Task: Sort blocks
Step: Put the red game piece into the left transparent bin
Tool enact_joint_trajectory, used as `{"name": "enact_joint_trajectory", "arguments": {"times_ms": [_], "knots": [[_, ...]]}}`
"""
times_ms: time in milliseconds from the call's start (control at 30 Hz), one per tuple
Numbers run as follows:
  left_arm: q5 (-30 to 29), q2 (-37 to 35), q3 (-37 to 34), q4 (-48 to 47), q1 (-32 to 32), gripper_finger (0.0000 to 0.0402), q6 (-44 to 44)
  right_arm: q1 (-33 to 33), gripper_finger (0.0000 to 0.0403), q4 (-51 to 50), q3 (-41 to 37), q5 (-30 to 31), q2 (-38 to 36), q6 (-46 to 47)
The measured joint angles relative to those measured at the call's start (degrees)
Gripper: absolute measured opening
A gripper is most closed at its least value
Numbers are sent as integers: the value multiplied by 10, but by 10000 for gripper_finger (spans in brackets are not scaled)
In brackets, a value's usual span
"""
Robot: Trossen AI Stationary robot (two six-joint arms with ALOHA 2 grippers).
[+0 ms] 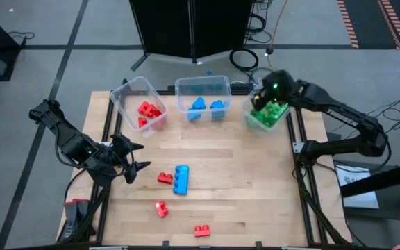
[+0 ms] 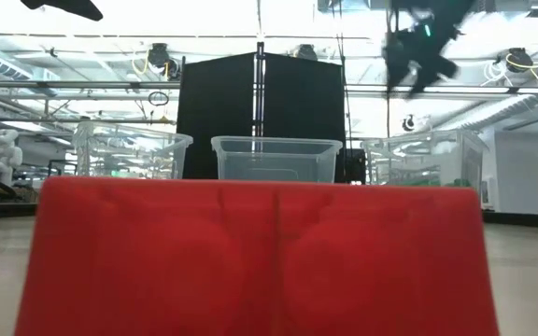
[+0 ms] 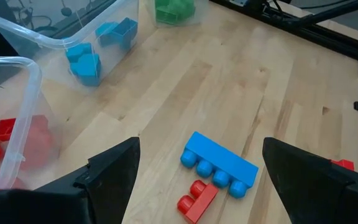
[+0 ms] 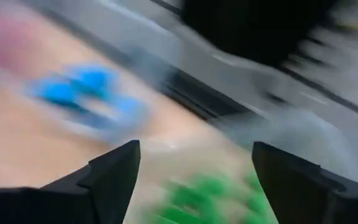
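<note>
Loose blocks lie on the wooden table: a long blue block [image 1: 180,178] with a small red block [image 1: 164,178] next to it, and two more red blocks [image 1: 161,208] [image 1: 201,230] nearer the front edge. My left gripper [image 1: 134,157] hovers open at the table's left side, its fingers pointing toward the blue block [image 3: 219,163] and red block [image 3: 197,198]. My right gripper [image 1: 261,99] hangs open over the far-right bin of green blocks [image 1: 268,113] with nothing between its fingers [image 4: 194,152]. In the low view it shows high up [image 2: 418,58].
Three clear bins stand along the far edge: red blocks in the left one [image 1: 126,94], blue blocks in the middle one [image 1: 202,85], green blocks in the right one [image 1: 250,118]. One red block [image 2: 260,257] fills the low view. Bare wood lies mid-table.
</note>
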Motion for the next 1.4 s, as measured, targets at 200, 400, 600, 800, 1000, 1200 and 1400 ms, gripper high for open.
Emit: {"name": "enact_joint_trajectory", "arguments": {"times_ms": [200,400,600,800,1000,1200,1400], "knots": [[0,0,0,0,0,336,0,58,292,164,83,-296,2,15],[0,0,0,0,0,336,0,195,287,312,91,-291,43,33],[-1,0,0,-1,0,336,1,315,286,380,91,-221,168,12],[-1,0,0,-1,0,336,1,379,286,407,174,-177,327,-23],[4,0,0,-1,0,336,1,409,286,375,322,-176,485,-54],[21,0,0,-3,0,336,1,422,286,303,458,-119,615,-65],[29,0,0,-5,0,336,1,431,286,276,535,-91,708,-73]]}}
